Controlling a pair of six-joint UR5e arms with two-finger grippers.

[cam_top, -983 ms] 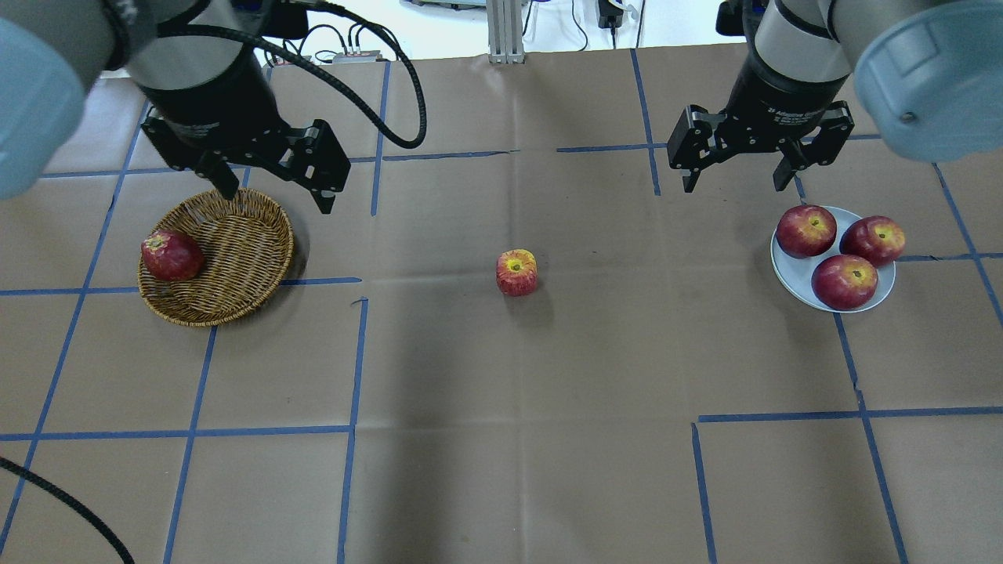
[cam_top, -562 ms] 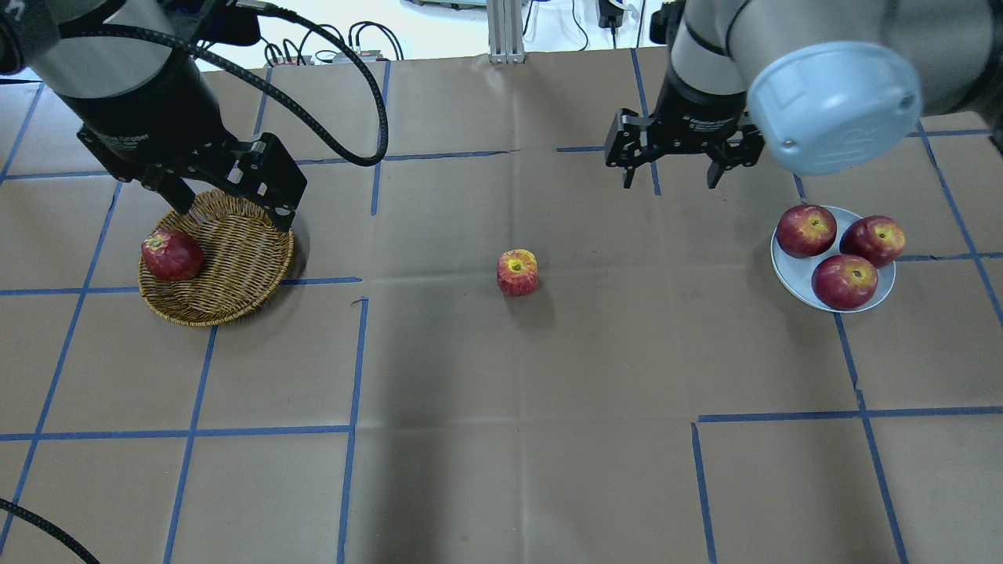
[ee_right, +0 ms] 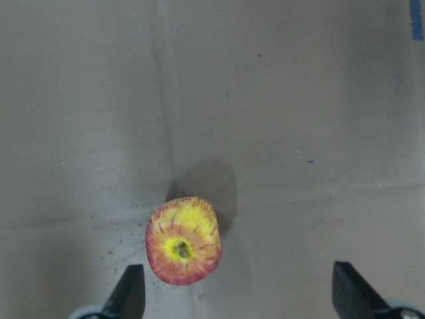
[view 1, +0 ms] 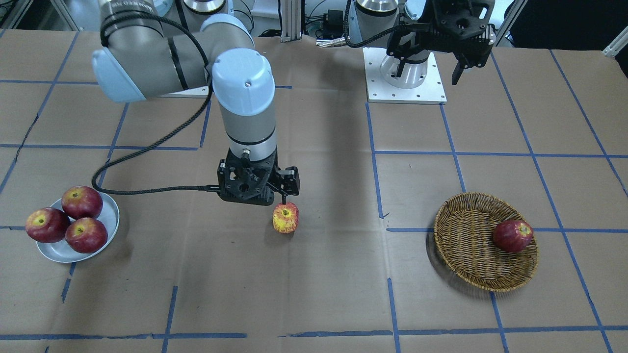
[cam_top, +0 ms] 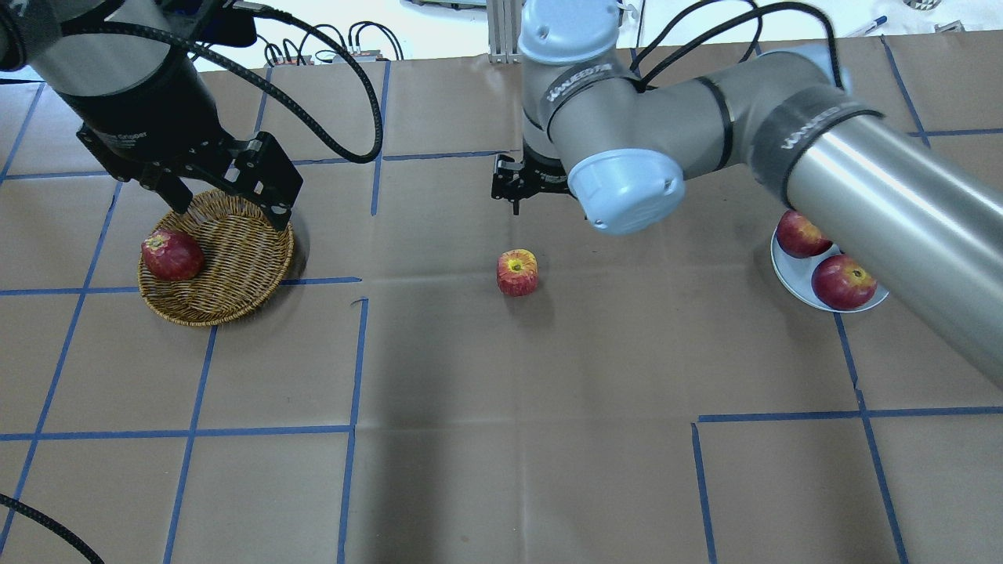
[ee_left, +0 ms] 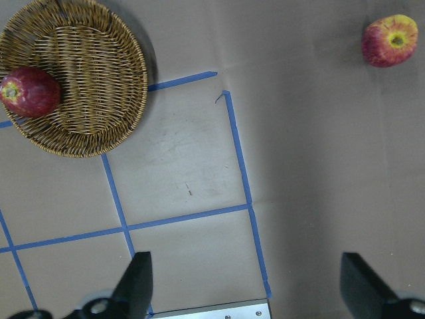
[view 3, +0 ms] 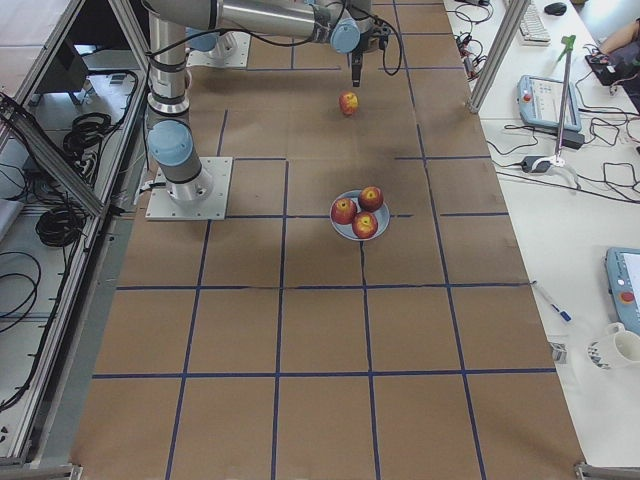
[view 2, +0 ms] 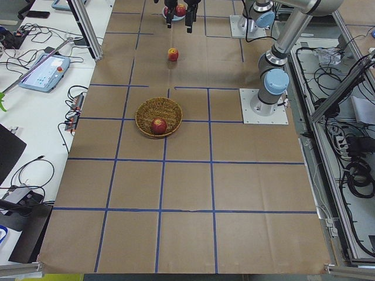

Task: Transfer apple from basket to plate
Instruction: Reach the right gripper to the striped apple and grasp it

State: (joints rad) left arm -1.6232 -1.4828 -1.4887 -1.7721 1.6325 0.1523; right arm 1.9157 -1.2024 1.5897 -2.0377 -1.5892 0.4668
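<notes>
The yellow-and-red apple point(cam_top: 517, 272) stands on the table's middle, outside the basket; it also shows in the front view point(view 1: 285, 217) and the right wrist view point(ee_right: 184, 240). My right gripper point(view 1: 257, 198) hangs open just above and behind it, and the apple lies near one finger point(ee_right: 129, 292). The wicker basket point(cam_top: 243, 258) at the left holds one dark red apple point(cam_top: 171, 254). My left gripper point(cam_top: 227, 205) is open and empty, high over the basket's far rim. The grey-white plate point(view 1: 110, 215) holds three dark red apples.
My right arm point(cam_top: 862, 188) stretches across the table's right half and covers part of the plate point(cam_top: 791, 276) in the overhead view. Blue tape lines mark the brown paper. The arm bases point(view 1: 405, 73) stand at the far edge.
My right gripper has swung left from behind and left of the plate to just behind the middle apple. My left gripper shifted left over the basket's far rim, then stayed. No apple has moved.
</notes>
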